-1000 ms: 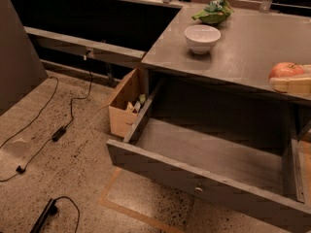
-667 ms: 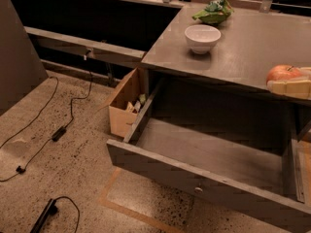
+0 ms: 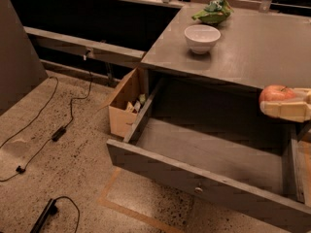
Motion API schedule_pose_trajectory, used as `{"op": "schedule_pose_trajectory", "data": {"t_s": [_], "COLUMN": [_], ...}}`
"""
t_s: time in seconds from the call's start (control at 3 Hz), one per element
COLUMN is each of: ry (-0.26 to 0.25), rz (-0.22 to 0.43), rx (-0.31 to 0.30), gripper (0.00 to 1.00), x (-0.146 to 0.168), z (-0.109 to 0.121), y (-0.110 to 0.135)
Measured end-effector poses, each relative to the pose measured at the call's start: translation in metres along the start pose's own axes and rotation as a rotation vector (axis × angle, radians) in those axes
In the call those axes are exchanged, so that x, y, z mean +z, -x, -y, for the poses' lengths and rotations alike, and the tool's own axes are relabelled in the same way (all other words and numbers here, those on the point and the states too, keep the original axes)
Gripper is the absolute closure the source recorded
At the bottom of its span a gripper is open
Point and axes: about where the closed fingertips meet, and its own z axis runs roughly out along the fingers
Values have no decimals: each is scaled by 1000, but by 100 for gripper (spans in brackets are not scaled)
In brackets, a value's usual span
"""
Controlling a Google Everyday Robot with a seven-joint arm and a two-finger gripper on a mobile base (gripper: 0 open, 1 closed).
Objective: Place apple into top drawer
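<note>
Currently we log the cream two-finger gripper (image 3: pixel 287 106) at the right edge of view, its fingers (image 3: pixel 284 112) pinching the small round red-orange apple (image 3: pixel 273 93) above the right rear of the pulled-open wide grey top drawer (image 3: pixel 209 152). On the grey worktop (image 3: pixel 257 52) stand a white bowl (image 3: pixel 202 37) and a green leafy item (image 3: pixel 212 13). A small cardboard box (image 3: pixel 122 109) sits just beside the drawer's left wall.

Here comes my tool (image 3: pixel 285 108), poking in at the far right edge of view. It's pale cream, almost ivory, with a smooth, moulded look. The near finger (image 3: pixel 297 113) is a long, blocky bar with a rounded tip, and faint darker seams cross it into segments. A second cream strip shows just behind it, higher up.
</note>
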Motion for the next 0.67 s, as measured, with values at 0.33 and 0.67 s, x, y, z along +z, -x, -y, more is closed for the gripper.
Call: {"op": "schedule_pose_trajectory", "data": {"t_s": [0.33, 0.67], "ry": [69, 102], "rz": [-21, -44], "rx": [12, 0], "gripper": [100, 100], "x": [11, 30], "z": [-24, -34], "y": [-24, -57]}}
